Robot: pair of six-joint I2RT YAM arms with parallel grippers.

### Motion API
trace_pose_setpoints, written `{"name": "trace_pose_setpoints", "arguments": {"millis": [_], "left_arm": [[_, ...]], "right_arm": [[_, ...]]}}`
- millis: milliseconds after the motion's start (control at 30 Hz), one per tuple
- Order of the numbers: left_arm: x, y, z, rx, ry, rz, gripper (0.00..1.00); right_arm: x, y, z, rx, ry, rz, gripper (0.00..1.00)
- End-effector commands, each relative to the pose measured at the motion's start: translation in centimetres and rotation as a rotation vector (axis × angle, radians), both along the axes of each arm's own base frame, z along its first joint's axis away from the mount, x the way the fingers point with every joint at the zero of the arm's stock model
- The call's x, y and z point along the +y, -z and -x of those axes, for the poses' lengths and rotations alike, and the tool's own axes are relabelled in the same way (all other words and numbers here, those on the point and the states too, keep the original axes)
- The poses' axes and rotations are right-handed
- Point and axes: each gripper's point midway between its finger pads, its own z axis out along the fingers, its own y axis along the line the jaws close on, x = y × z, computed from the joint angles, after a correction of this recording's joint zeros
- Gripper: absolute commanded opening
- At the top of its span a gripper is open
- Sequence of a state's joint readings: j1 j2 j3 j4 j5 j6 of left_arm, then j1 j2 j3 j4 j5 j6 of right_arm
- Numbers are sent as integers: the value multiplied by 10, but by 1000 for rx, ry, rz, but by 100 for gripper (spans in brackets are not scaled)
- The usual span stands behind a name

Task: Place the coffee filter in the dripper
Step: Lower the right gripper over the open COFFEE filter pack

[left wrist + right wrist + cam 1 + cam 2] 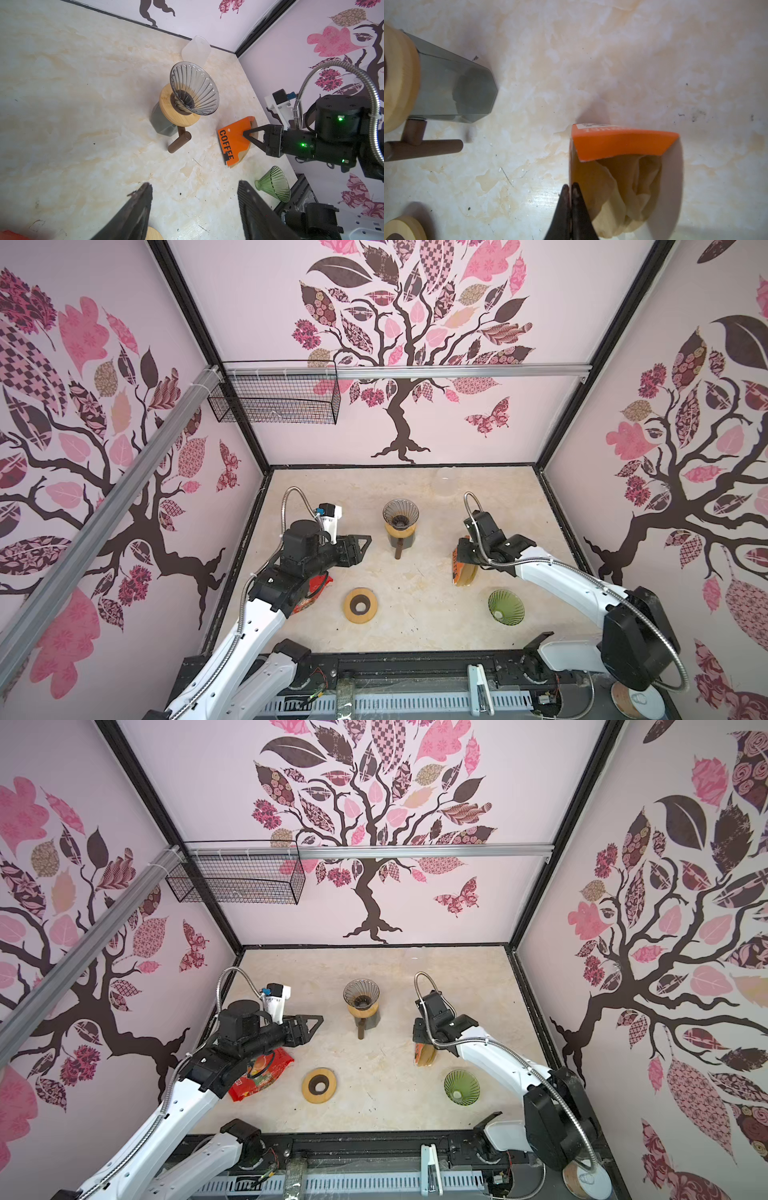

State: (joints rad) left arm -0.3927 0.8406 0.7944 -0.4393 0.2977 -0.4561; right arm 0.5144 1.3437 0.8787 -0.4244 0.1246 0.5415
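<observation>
A smoky glass dripper stands on a wooden collar over a grey cup, mid-table. To its right stands an orange "COFFEE" filter box, open at the top, with tan paper coffee filters bunched inside. My right gripper is shut on the box's side wall, one finger inside and one outside. My left gripper hangs open and empty left of the dripper, pointing towards it.
A green glass dripper stands upright at the front right. A loose wooden ring lies front centre. A red packet sits under my left arm. A clear plastic container stands near the back wall.
</observation>
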Motion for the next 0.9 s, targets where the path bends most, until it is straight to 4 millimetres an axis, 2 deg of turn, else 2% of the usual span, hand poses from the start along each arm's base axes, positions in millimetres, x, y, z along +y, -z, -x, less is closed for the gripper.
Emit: {"name": "trace_pose_setpoints", "arguments": {"millis": [0,133,467,700,867], "left_arm": [[0,6,-1,-1,-1,2,68],[0,6,-2,-1,-4,1,68],[1,8,-3,7,-8,-2,68],[1,10,-4,14,-8,-1,68],[1,11,-5,19,-9,2,68]], "right_arm": [[1,-15,-22,-63,16,33,4],[3,-19,-38,-86,26,57,4],[4,-6,-63,-69,41,150,5],[17,-6,-68,-52,11,107,20],[26,-28,-66,-72,-17,49,24]]}}
